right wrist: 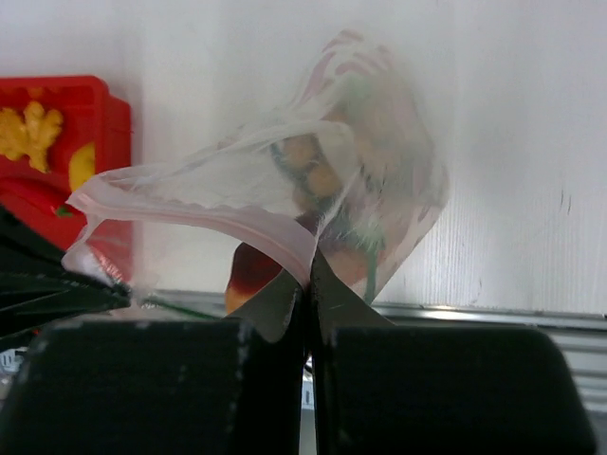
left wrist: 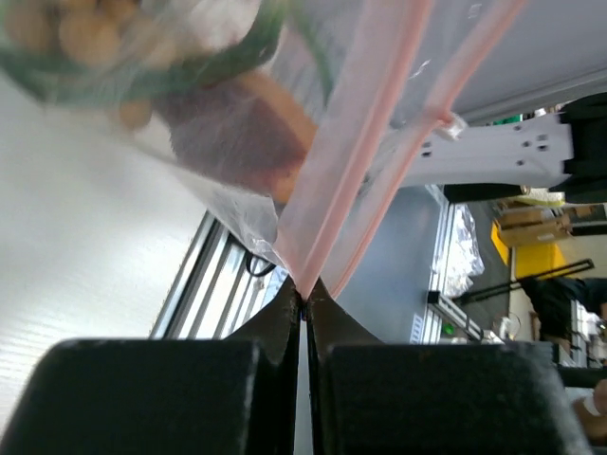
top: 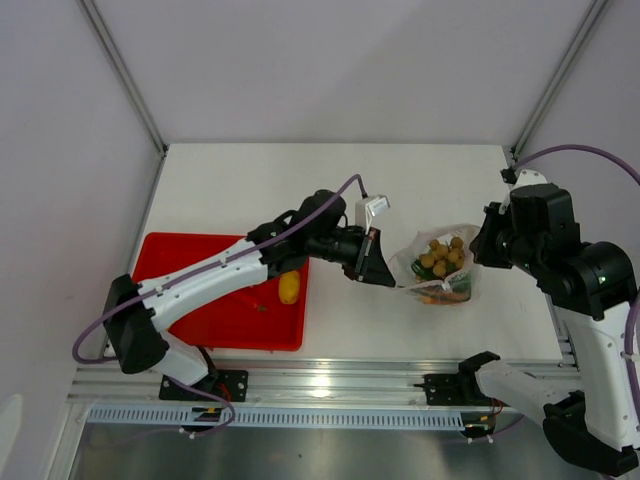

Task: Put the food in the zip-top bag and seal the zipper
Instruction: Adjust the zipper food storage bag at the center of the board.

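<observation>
**Gripping the zip-top bag [top: 440,262] at both ends**

The bag is held right of centre over the table [top: 330,180]. The left gripper [left wrist: 304,294] is clamped on the zipper [left wrist: 356,171], and the right gripper [right wrist: 310,265] on the mouth's right end. Small tan balls [top: 443,255] are seen inside. A yellow lemon [top: 289,288] lies in the red tray [top: 180,260] at the left.

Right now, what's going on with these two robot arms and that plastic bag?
Both arms hold the clear zip-top bag up between them. The left claw is shut on the pink zipper strip at one end of the mouth. The right claw is shut on the mouth's edge at the other end. Small tan balls and other toy food are inside, and the mouth is not yet sealed. A yellow lemon lies in the red tray.
</observation>
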